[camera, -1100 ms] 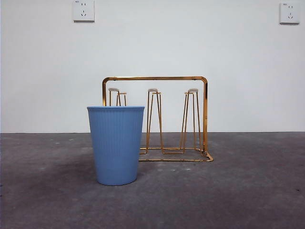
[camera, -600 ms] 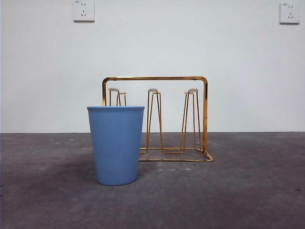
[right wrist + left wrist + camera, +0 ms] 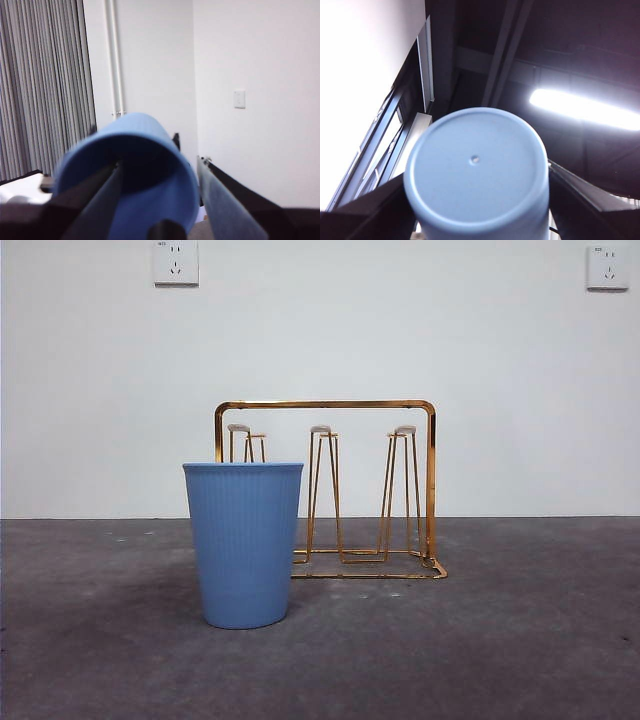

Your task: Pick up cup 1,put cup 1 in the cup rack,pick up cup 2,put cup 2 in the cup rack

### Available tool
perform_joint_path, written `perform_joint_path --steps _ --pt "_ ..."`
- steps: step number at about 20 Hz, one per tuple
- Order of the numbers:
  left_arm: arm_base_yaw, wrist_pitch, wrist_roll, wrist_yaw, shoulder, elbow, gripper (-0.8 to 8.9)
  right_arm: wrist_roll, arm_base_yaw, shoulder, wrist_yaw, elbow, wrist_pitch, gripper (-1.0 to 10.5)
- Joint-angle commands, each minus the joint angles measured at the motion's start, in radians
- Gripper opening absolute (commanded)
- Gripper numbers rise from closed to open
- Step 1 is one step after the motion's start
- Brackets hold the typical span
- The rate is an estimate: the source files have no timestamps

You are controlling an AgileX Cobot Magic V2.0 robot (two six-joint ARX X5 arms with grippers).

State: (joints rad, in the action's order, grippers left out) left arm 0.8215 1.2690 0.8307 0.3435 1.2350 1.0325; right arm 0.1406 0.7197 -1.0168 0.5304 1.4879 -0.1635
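Observation:
A ribbed blue cup (image 3: 243, 540) stands upright on the dark table, in front of the left end of the gold wire cup rack (image 3: 325, 404). The rack's pegs with whitish tips are bare. Neither arm shows in the front view. In the left wrist view my left gripper (image 3: 476, 172) is shut on a pale blue cup (image 3: 475, 165), whose flat base faces the camera, with the ceiling behind it. In the right wrist view my right gripper (image 3: 159, 162) is opening to let go of another blue cup (image 3: 150, 130), with one jaw inside its mouth and the other outside the wall.
Dark grey table (image 3: 520, 640) runs to a white wall with two sockets (image 3: 175, 262). The rack stands at mid-table, behind and to the right of the standing cup.

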Motion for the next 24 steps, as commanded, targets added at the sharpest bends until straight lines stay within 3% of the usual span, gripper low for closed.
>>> perform_joint_path --steps 1,4,6,9,11,13,15,24 --pt "-0.002 0.011 -0.002 0.005 -0.003 0.005 -0.08 -0.07 -0.001 0.051 -0.039 -0.004 -0.106 2.6" --pt "-0.011 -0.047 -0.008 0.042 -0.007 0.005 -0.08 -0.167 -0.001 0.138 -0.2 -0.004 -0.34 2.5" --pt "-0.013 -0.209 -0.086 0.056 -0.016 0.005 -0.08 -0.23 -0.001 0.196 -0.36 -0.004 -0.492 2.5" --pt "-0.01 -0.566 -0.277 0.033 -0.019 0.031 -0.08 -0.258 -0.001 0.288 -0.558 -0.004 -0.651 2.5" --pt "0.008 -0.813 -0.449 -0.051 -0.01 0.072 -0.08 -0.259 -0.001 0.333 -0.636 -0.004 -0.707 2.5" --pt "0.03 -0.984 -0.575 -0.151 0.013 0.119 -0.08 -0.261 -0.001 0.362 -0.684 -0.004 -0.737 2.5" --pt "0.036 -1.044 -0.622 -0.19 0.042 0.148 -0.08 -0.265 -0.001 0.369 -0.695 -0.004 -0.75 2.5" --pt "0.051 -1.096 -0.652 -0.346 0.201 0.189 -0.08 -0.269 -0.001 0.366 -0.7 -0.004 -0.781 2.5"
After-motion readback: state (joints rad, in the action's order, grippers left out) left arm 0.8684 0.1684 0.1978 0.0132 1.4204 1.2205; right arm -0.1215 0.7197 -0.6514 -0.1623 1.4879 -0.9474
